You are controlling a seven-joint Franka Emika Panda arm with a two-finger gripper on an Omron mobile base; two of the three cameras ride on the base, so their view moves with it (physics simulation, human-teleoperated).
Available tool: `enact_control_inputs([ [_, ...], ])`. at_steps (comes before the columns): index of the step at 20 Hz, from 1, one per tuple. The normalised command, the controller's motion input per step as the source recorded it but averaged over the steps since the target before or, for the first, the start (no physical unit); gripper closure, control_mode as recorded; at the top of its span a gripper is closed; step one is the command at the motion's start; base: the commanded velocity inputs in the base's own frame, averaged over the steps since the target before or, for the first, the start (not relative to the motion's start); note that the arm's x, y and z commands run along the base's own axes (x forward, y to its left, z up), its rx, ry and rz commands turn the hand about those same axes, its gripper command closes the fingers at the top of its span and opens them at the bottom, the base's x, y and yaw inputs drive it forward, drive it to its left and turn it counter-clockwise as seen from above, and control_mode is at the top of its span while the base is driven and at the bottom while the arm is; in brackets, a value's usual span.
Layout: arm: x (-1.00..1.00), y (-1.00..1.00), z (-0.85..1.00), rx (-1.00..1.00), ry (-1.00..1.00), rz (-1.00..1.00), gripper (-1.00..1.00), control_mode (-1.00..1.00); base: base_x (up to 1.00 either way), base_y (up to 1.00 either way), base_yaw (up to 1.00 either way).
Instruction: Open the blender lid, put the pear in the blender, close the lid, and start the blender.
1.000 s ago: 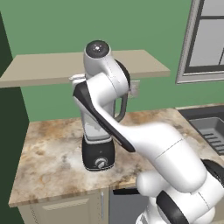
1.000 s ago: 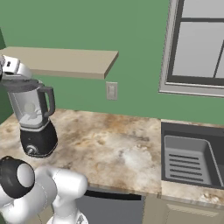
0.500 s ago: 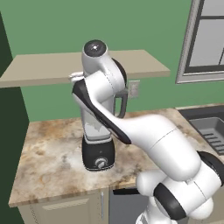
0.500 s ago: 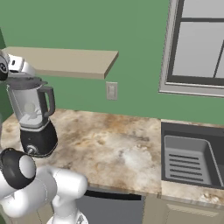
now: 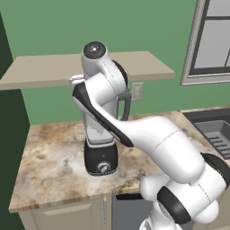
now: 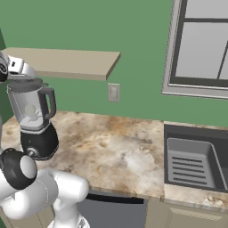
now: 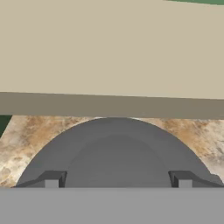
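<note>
The blender (image 6: 34,120) stands at the left of the counter, with a clear jar, a dark side handle (image 6: 50,101) and a black base (image 5: 101,159) with a silver knob (image 5: 103,167). The dark grey blender lid (image 7: 113,151) sits on the jar top (image 6: 24,84). My gripper (image 7: 117,180) hangs open just above the lid, with its fingertips (image 7: 52,179) spread wide towards the disc's two sides. In the left base view my arm covers most of the jar. The pear is out of view.
A beige wall shelf (image 6: 67,62) runs close above the blender and my hand. A wall outlet (image 6: 113,92) is behind the marble counter (image 6: 111,151). A dark sink (image 6: 196,160) lies at the right, under a window (image 6: 205,44).
My hand has stayed over the blender lid. The arm's elbow and lower links have swung slightly forward and to the right.
</note>
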Motion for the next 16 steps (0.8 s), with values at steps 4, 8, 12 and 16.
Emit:
enact_control_inputs([
  [4,0.00,0.03,-0.37,0.00,0.00,0.00,1.00,-1.00,0.00,0.00,0.00],
  [8,0.00,0.00,-0.43,0.00,0.00,0.00,1.00,-1.00,0.00,0.00,0.00],
  [12,0.00,0.00,-0.39,0.00,0.00,0.00,1.00,-1.00,0.00,0.00,0.00],
  [16,0.00,0.00,-0.42,-0.01,0.00,0.00,-1.00,-1.00,0.00,0.00,0.00],
])
